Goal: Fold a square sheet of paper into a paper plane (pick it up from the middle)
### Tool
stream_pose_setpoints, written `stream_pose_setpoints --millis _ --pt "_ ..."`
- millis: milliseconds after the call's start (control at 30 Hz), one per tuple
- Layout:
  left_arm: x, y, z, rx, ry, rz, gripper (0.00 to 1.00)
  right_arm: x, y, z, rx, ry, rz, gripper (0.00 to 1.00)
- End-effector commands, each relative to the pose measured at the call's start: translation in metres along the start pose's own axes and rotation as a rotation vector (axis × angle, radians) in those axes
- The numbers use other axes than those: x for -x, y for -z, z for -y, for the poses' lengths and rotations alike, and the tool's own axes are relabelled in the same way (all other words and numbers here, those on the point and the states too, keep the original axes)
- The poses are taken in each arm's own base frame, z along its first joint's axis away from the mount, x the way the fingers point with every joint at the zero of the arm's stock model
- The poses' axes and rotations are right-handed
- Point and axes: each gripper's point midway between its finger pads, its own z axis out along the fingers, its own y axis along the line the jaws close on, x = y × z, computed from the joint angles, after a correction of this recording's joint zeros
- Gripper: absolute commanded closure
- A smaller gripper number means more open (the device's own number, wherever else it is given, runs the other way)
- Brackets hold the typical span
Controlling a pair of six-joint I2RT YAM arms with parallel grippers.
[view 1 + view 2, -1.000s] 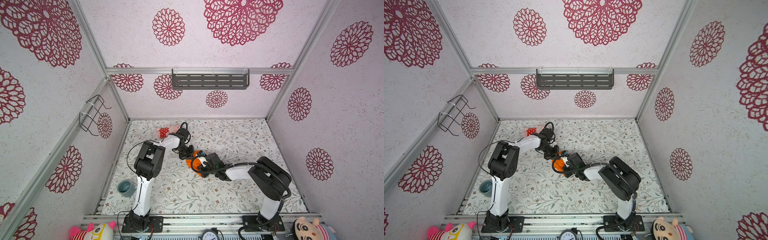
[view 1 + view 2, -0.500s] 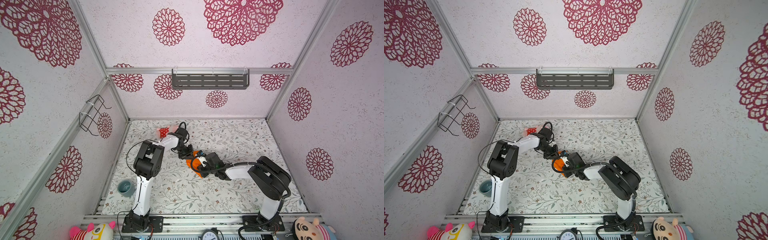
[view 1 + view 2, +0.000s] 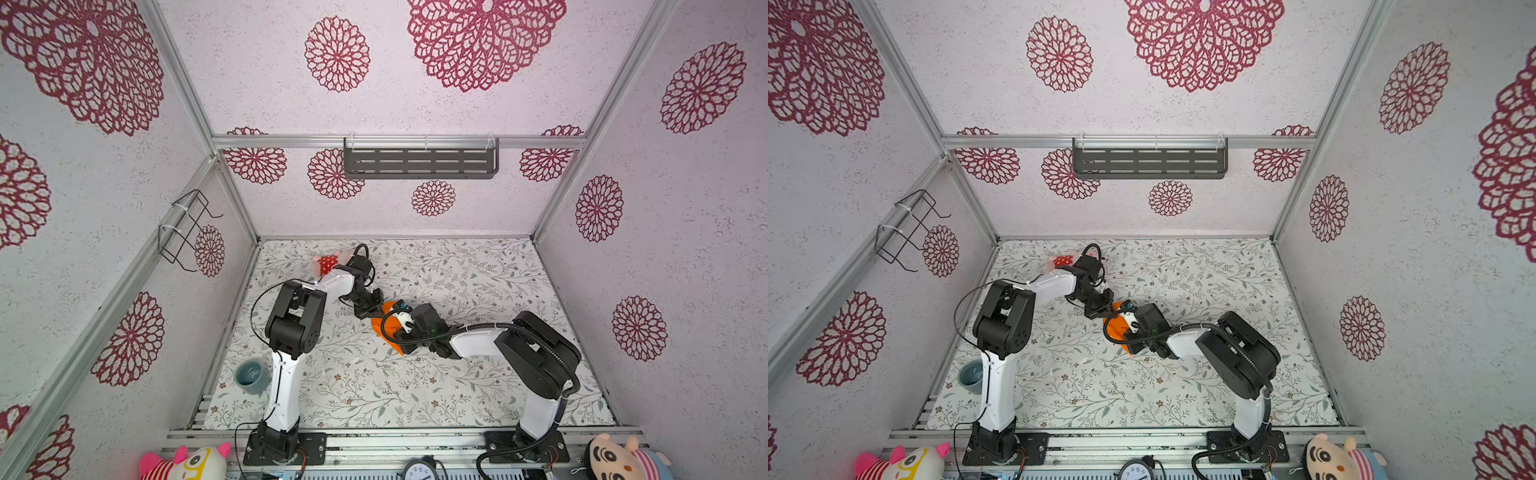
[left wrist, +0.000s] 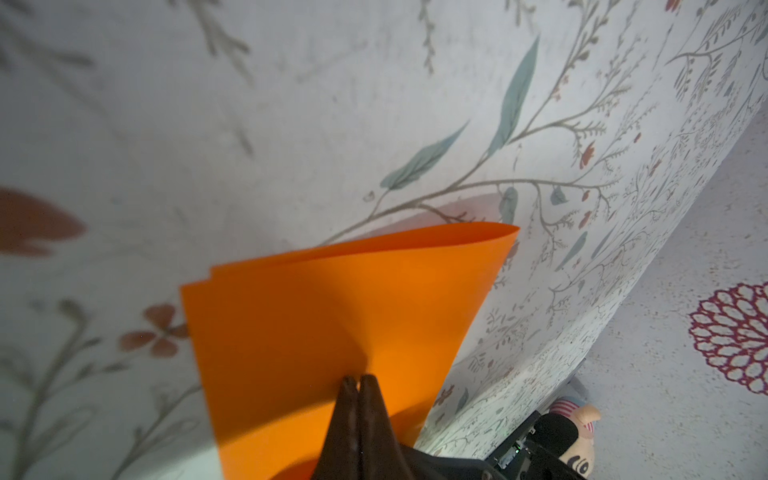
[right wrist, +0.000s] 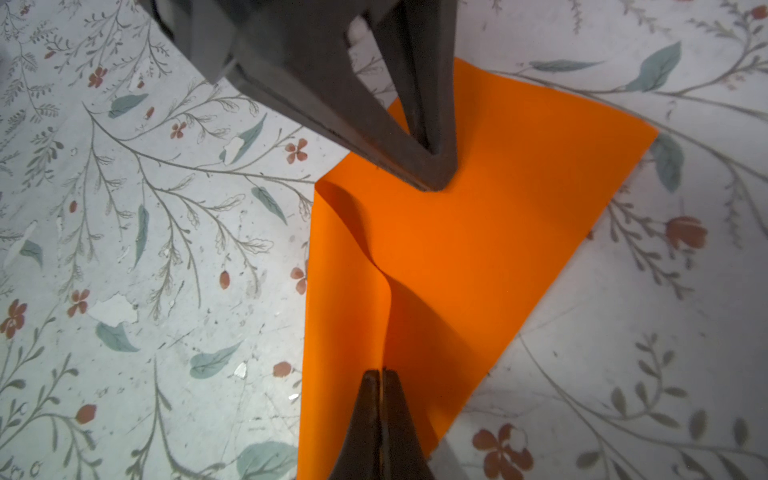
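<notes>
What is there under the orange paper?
The orange paper is folded, so its own lower layer peeks out; the floral table cover shows around it. Anything beneath is hidden.

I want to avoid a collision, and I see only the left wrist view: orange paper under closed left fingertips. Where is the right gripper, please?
Observer: The right gripper is shut on a raised ridge of the orange paper, close to the left gripper.
Operator: Does anything lie farther back?
Observer: Yes, a pink plush toy lies on the table just beyond the left arm, in both top views.
Operator: Anything else on that side?
Observer: A blue cup stands near that arm's base.
</notes>
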Motion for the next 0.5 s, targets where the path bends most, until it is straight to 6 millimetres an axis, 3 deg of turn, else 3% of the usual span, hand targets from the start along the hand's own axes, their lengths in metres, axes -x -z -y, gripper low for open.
stream_pose_setpoints --millis 0,467 --pt "-0.012 -0.011 -0.028 0.093 0.019 -0.037 1.0 0.007 -0.003 -0.003 0.033 0.01 -0.001 1.0" --pt "-0.012 -0.011 -0.027 0.089 0.011 -0.037 1.0 0.003 -0.002 0.006 -0.013 -0.001 -0.013 1.0"
